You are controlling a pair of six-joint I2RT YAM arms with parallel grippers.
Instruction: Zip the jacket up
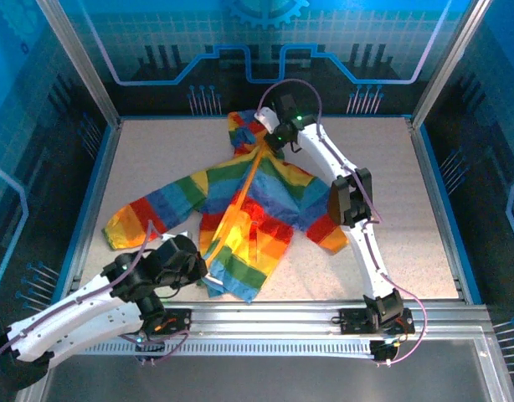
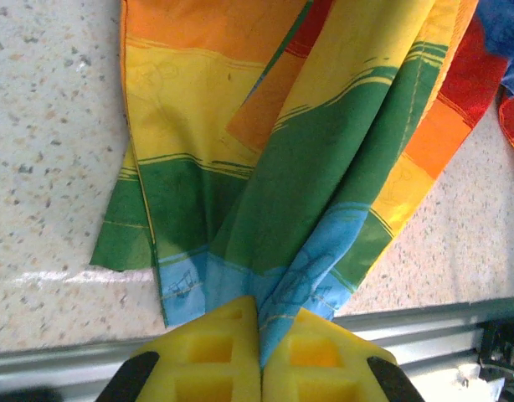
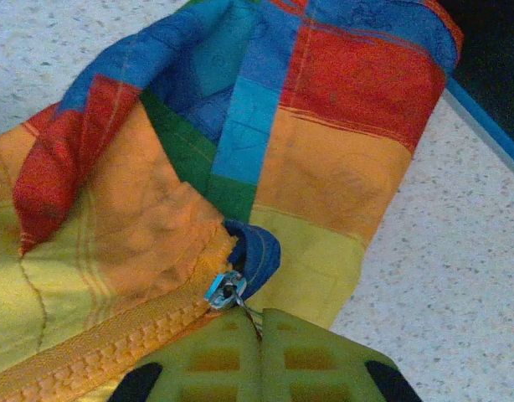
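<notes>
1. Jacket (image 1: 249,201) hem: my left gripper (image 2: 261,316) is clamped on it just beyond the rail (image 1: 282,316). The thin fabric could slip free.
2. My right gripper (image 3: 261,322) pinches the zipper pull (image 3: 227,290), far from the rail. Over-pulling could drag the jacket or jam collar fabric.

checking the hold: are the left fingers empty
No, the left fingers are shut on the jacket, pinching its blue hem.

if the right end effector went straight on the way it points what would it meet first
The right end effector, shut on the zipper pull, points into the jacket: it would likely press into the bunched collar fabric just ahead, though depth is unclear.
</notes>
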